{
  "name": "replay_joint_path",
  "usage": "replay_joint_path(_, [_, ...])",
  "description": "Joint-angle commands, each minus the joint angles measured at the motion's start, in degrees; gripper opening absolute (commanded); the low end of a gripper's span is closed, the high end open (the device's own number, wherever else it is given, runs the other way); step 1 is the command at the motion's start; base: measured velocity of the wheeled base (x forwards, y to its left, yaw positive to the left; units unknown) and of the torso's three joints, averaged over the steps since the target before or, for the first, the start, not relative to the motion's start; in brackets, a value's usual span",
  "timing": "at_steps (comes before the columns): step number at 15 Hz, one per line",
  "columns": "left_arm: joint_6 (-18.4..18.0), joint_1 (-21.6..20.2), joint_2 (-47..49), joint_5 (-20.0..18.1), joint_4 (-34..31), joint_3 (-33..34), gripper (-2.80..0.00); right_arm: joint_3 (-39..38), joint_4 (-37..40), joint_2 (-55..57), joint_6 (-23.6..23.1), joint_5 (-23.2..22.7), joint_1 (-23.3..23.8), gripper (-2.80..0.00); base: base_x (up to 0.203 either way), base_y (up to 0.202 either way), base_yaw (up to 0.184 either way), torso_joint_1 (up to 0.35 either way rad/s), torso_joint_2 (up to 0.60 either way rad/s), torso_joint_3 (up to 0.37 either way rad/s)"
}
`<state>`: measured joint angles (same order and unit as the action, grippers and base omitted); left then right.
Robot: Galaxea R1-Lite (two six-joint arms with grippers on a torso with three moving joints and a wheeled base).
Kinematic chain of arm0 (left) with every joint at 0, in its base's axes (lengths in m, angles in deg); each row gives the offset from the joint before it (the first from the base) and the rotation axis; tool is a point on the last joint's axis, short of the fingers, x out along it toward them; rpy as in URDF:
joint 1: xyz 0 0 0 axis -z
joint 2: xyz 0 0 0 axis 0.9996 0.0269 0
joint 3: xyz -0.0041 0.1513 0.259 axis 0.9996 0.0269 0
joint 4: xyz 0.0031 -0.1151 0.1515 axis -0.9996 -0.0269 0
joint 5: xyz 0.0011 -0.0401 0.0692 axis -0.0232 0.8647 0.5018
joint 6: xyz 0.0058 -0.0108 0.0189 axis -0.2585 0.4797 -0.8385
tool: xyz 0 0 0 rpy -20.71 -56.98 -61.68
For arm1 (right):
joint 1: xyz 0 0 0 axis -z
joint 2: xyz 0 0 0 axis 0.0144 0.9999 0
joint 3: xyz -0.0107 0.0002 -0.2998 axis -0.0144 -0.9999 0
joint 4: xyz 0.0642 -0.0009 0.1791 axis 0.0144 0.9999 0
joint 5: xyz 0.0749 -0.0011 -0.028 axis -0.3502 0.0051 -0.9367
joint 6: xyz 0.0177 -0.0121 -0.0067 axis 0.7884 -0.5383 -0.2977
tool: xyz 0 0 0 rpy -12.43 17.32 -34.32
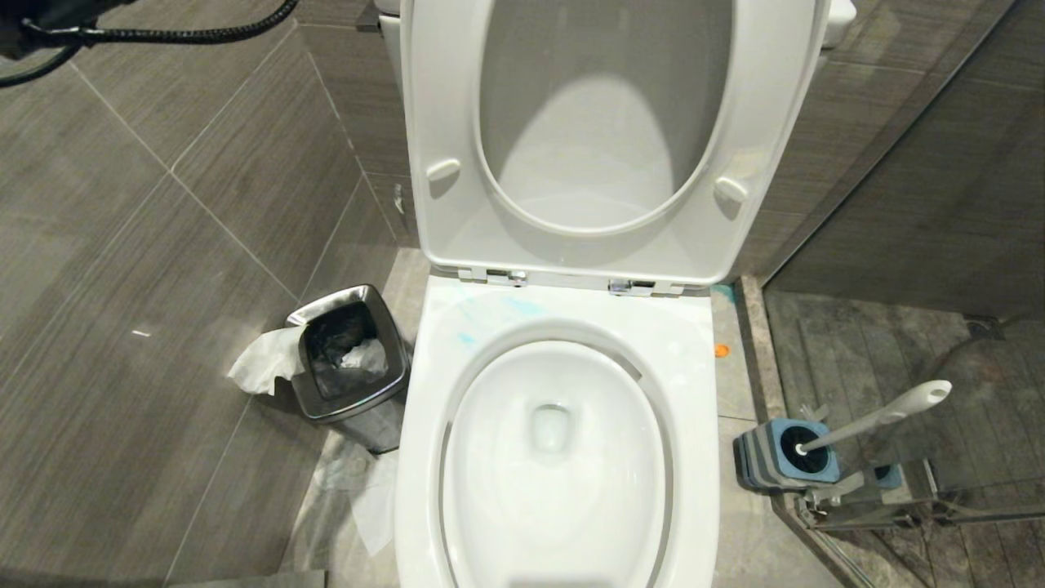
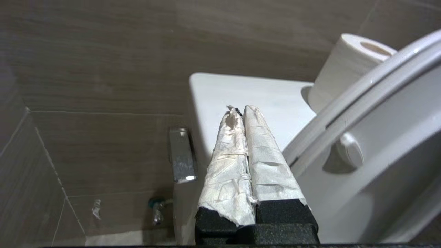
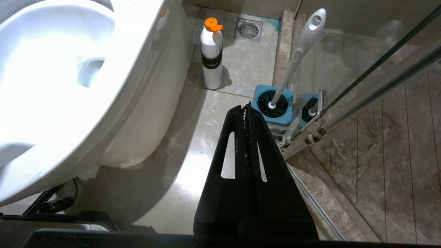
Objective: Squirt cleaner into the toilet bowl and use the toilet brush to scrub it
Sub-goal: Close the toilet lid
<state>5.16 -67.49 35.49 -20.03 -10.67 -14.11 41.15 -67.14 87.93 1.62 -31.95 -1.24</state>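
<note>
Room: grey-tile bathroom w/ white glossy toilet bowl [image 1: 555, 457], seat and lid up.
Progress: I see pale blue cleaner [image 1: 522, 308] smears on rear rim; scrubbing likely still to do.
Brush: toilet brush [image 1: 878, 418] sits in grey-blue holder [image 1: 784, 457], right of bowl.
Bottle: white bottle [image 3: 211, 55], orange cap, on floor.
L grip: left gripper [image 2: 237, 110] pressed shut, paper-wrapped, near tank.
R grip: right gripper [image 3: 248, 107] closed, empty, short of holder.

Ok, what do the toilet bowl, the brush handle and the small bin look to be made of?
Toilet bowl: glossy white ceramic, judging by its hard sheen. Toilet brush handle: matte white, probably plastic. Waste bin: mirror-like shiny metal, probably steel, with a dark liner inside.
</note>
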Motion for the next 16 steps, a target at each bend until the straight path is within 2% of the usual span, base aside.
replay_joint_path(1, [0.36,1.77,2.96,1.57,0.71,-2.9,-2.8,-0.01,0.0,0.02,0.02,-0.02,-0.02,-2.8,0.0,0.0,0.0,0.0,0.0,0.0])
replay_joint_path(4, [1.27,3.35,5.09,-0.64,3.67,-3.12,-2.8,-0.01,0.0,0.02,0.02,-0.02,-0.02,-2.8,0.0,0.0,0.0,0.0,0.0,0.0])
replay_joint_path(7, [1.45,3.55,6.97,-1.03,6.29,-3.03,-2.8,-0.01,0.0,0.02,0.02,-0.02,-0.02,-2.8,0.0,0.0,0.0,0.0,0.0,0.0])
replay_joint_path(14, [2.07,3.72,9.39,-1.82,7.24,-2.62,-2.8,-0.01,0.0,0.02,0.02,-0.02,-0.02,-2.8,0.0,0.0,0.0,0.0,0.0,0.0])
replay_joint_path(16, [2.08,3.81,9.48,-3.36,7.24,-2.35,-2.8,-0.01,0.0,0.02,0.02,-0.02,-0.02,-2.8,0.0,0.0,0.0,0.0,0.0,0.0])
